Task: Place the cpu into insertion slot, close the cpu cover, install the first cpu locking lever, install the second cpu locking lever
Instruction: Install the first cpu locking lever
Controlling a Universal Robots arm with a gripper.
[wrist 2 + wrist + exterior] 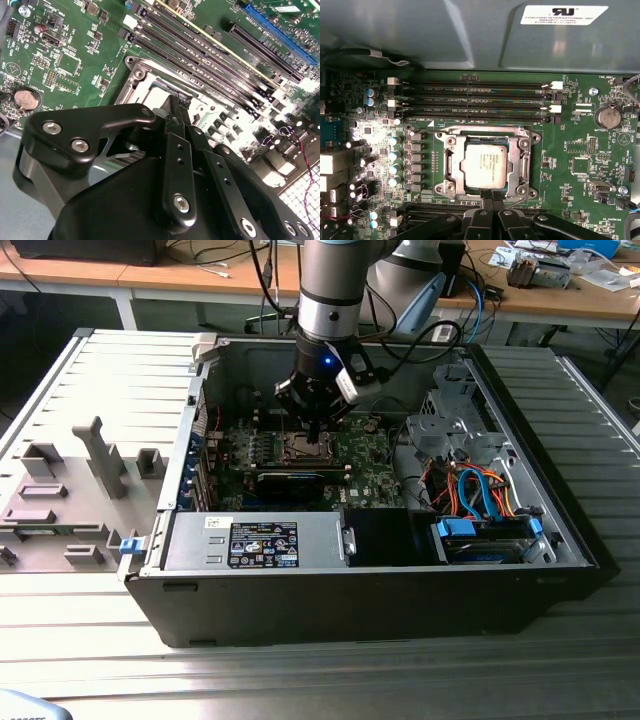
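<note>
While your arm is reaching down into the open computer case (520, 570) lying on the table (300, 680), the pincer (316, 426) is hanging right over the green motherboard (580, 150), at the edge of the insertion slot (526, 165). In the first wrist view the cpu (486, 166) is sitting flat and square inside that slot, its dull grey top facing up. The cpu cover (451, 165) is lying down around it, its silvery frame ringing the chip on all sides you can see. The pincer's fingertips (489, 196) are pressed together into one narrow point, pinching nothing, and that point is sitting at the frame edge just beside the cpu; whether it is touching the metal you cannot tell. In the second wrist view the fingers (176, 150) are hiding most of the slot, with only a corner of the frame showing past them. The four long memory slots (475, 100) are running just beyond the insertion slot, and a round coin battery (609, 117) is sitting well apart from it. In the exterior view a grey tray (70, 500) is resting outside the case, on the exterior view's left.
</note>
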